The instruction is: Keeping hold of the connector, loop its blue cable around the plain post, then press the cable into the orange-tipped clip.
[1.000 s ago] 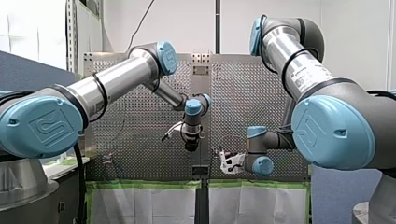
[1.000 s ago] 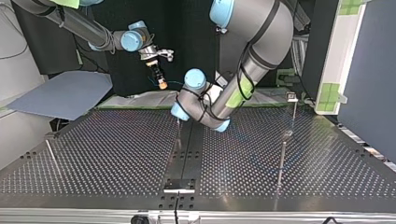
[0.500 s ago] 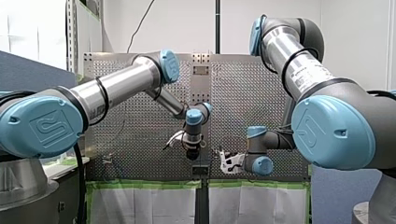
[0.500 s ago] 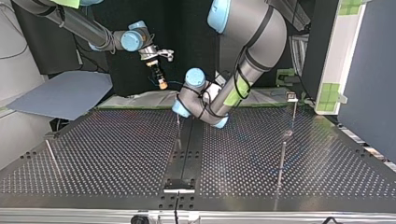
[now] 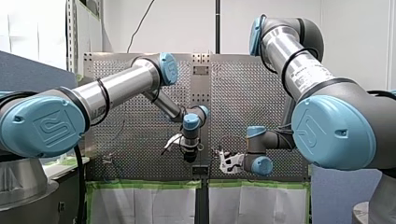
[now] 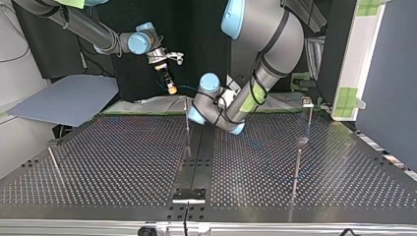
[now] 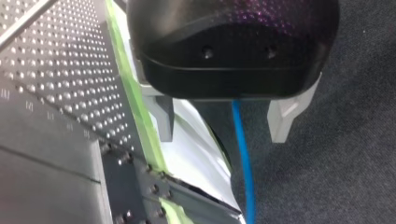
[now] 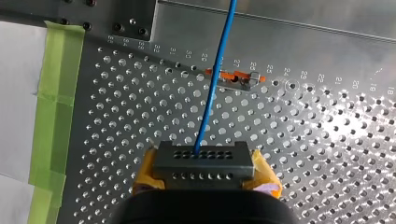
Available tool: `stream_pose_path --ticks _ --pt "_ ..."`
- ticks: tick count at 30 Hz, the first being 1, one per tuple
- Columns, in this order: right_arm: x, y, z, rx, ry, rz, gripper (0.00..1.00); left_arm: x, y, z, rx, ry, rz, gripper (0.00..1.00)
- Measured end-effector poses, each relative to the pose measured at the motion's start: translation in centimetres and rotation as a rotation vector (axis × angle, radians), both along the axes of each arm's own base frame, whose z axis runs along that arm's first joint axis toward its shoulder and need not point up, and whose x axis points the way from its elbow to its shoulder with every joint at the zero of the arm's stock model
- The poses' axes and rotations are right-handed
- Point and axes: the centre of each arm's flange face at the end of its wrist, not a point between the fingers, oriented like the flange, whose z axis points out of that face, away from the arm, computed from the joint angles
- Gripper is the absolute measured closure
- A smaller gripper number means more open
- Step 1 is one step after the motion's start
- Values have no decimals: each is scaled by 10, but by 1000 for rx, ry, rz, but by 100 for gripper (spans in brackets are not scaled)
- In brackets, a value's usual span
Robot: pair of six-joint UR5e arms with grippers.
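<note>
In the right wrist view my right gripper (image 8: 204, 169) is shut, yellow pads on both ends of the grey connector (image 8: 203, 157). The blue cable (image 8: 212, 93) leaves the connector and runs ahead over the perforated table, right beside the orange-tipped clip (image 8: 235, 77). In the left wrist view my left gripper (image 7: 222, 135) is open; the blue cable (image 7: 243, 163) passes below the gap and touches neither grey finger. In the top view my right gripper (image 6: 170, 87) hangs beyond the table's far edge. My left arm's wrist (image 6: 210, 83) sits just right of a thin plain post (image 6: 187, 125).
More thin posts stand at the top view's right (image 6: 297, 167) and left (image 6: 54, 164); one at the far right (image 6: 309, 115) carries a small head. Green tape (image 8: 51, 116) and white sheets border the table. A grey-blue panel (image 6: 69, 101) lies past its far left corner.
My left arm's wrist and gripper have dropped lower in the front view and shifted a little right in the top view, uncovering the thin post. My right arm has stayed still.
</note>
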Motion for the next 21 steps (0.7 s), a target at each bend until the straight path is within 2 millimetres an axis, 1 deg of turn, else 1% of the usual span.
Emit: stream_pose_path --ticks 8,11,17,21 --pt "3 -3 2 -3 5 3 100 1 6 -4 6 6 10 0" --pt "4 -3 2 -3 6 3 100 -1 6 -11 12 18 8 0" --pt "5 -2 2 -2 7 5 100 -12 5 -42 45 68 -9 0" --pt "5 -2 2 -3 6 6 100 -19 9 -71 66 104 -11 0"
